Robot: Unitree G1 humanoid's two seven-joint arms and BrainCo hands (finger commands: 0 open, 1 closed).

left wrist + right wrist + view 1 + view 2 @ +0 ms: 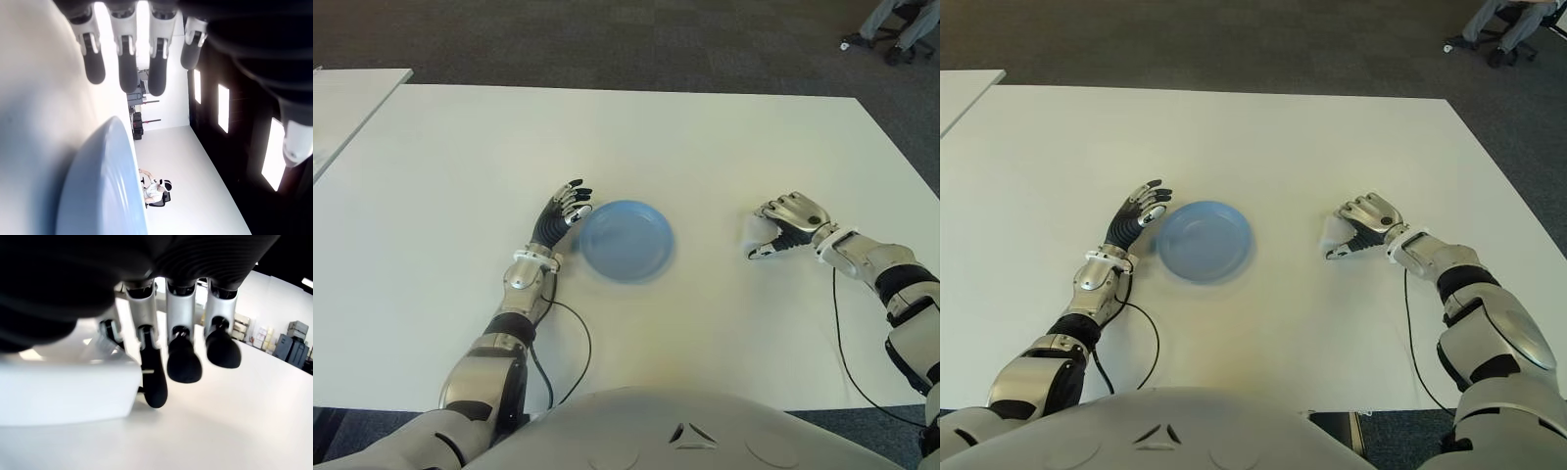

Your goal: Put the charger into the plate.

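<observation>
A white table [636,137] fills most of the scene, and a blue plate [626,240] lies on it, a little left of the middle, in front of the robot. The plate holds nothing.

The charger [1334,233] is a small white block. It is on the right part of the table, well apart from the plate, and it sits under the right hand [1363,224]. In the eye views only a pale corner of it shows at the inner side of the hand. In the right wrist view the charger [66,394] appears as a white box standing on the table, close under the palm. The right hand's fingers [183,363] are curled downward around it, with the dark fingertips near the table surface just beside the box. One finger seems to touch the box edge, but whether the hand really grips the charger cannot be told.

The left hand [563,212] is just beside the left rim of the plate, with its forearm stretched along the table. Its fingers [126,68] are straight and a little spread, and they hold nothing. In the left wrist view the plate rim [105,186] shows close below these fingertips, not touching them.

At the far right corner, beyond the table, the legs of a person [901,24] show on the dark carpet [607,44].
</observation>
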